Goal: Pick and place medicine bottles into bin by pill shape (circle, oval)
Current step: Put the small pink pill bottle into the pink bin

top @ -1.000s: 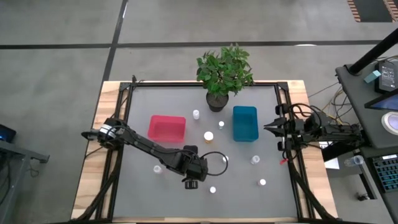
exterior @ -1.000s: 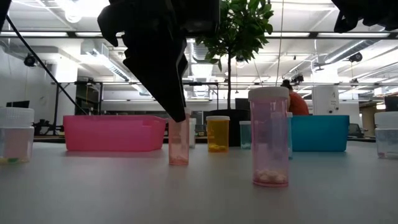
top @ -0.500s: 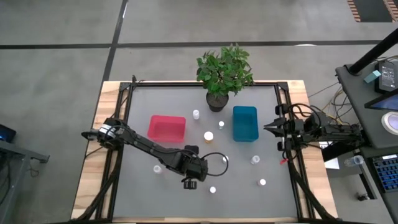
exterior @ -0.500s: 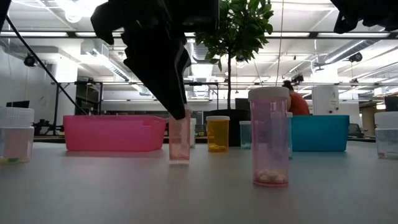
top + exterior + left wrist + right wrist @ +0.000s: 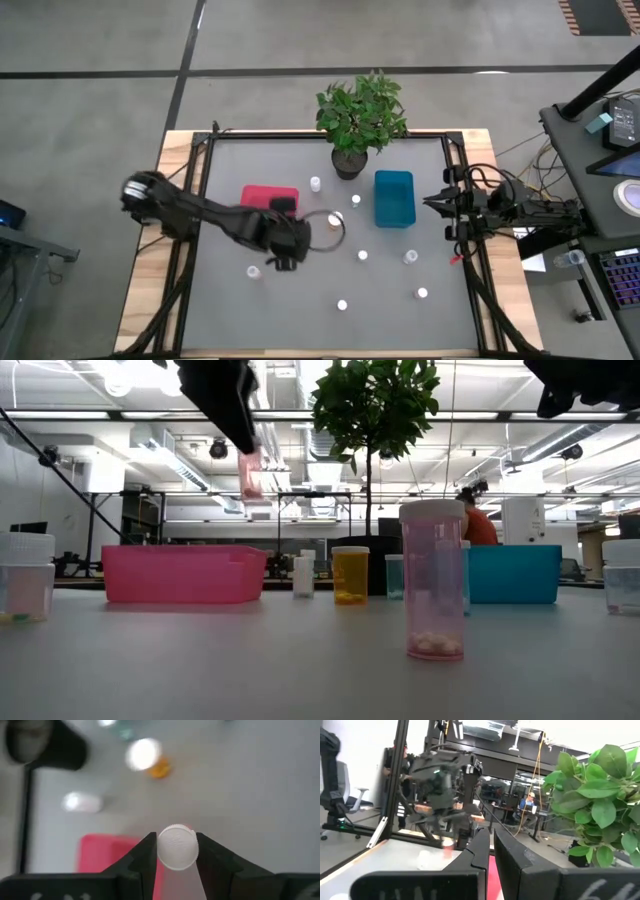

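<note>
My left gripper hangs above the table beside the red bin, shut on a small pink-tinted bottle with a white cap. The teal bin stands to the right of the red one. Several other white-capped bottles stand upright on the grey table, among them an orange one, one near the middle and one near the front. My right gripper waits at the table's right edge, its fingers close together and empty. My left gripper pinches the bottle at its white cap, one finger on each side of the cap. The fingers come from above, pointing down. The bottle hangs below them, about upright and lifted well clear of the table.
A dark pot with a green plant stands at the far edge between the bins. More bottles stand at the right and at the left front. A tall bottle stands close to the low camera.
My left gripper has risen from the table's middle front and gone toward the far left, up to the red bin. The pink-tinted bottle, which stood on the table a second ago, has come up with it and now hangs high above the table.
</note>
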Controlling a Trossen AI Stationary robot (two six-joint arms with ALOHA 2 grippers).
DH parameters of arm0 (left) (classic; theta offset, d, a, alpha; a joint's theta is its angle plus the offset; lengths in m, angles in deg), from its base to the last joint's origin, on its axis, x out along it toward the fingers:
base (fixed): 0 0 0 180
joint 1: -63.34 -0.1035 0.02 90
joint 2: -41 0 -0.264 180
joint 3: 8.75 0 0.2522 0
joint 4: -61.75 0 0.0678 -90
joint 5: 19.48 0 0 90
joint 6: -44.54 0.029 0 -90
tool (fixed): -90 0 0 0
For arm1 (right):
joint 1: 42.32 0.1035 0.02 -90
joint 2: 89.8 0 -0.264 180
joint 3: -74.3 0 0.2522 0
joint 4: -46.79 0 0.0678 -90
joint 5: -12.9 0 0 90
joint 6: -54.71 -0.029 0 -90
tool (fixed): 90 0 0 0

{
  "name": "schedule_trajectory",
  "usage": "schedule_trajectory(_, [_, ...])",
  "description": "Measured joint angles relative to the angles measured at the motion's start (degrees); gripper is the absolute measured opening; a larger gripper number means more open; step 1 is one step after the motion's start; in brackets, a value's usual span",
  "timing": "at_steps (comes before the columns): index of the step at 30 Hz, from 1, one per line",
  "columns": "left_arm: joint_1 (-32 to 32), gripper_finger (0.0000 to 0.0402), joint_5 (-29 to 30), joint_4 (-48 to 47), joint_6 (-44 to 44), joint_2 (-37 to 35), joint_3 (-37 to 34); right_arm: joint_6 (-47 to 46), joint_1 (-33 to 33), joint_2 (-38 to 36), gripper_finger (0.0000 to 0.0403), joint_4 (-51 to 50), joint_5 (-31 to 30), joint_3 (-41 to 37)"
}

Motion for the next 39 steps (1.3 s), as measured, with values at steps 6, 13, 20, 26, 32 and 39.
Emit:
schedule_trajectory(6, [-7.29, 0.0102, 0.08, 0.37, -0.28, -9.79, -7.15, -0.95, 0.01, 0.15, 0.0018, -0.14, 0.00, -0.32])
schedule_trajectory(13, [-15.63, 0.0103, 0.06, 0.41, -4.07, -16.98, -17.03, -3.43, 0.00, 0.37, 0.0018, -1.78, -0.01, -0.63])
schedule_trajectory(20, [-20.53, 0.0104, 0.03, 0.96, -9.07, -18.84, -24.62, -5.53, 0.00, 0.37, 0.0018, -3.40, 0.00, -0.68])
schedule_trajectory(26, [-21.82, 0.0104, -0.17, 4.57, -9.61, -18.65, -30.25, -5.47, 0.00, 0.37, 0.0018, -3.41, 0.00, -0.68])
schedule_trajectory(32, [-23.75, 0.0104, -0.41, 6.60, -10.71, -17.65, -32.58, -5.15, 0.00, 0.37, 0.0018, -3.41, 0.00, -0.68])
schedule_trajectory(39, [-25.96, 0.0104, -1.50, 7.15, -12.11, -16.20, -33.22, -5.10, 0.01, 0.37, 0.0018, -3.48, -0.02, -0.68])
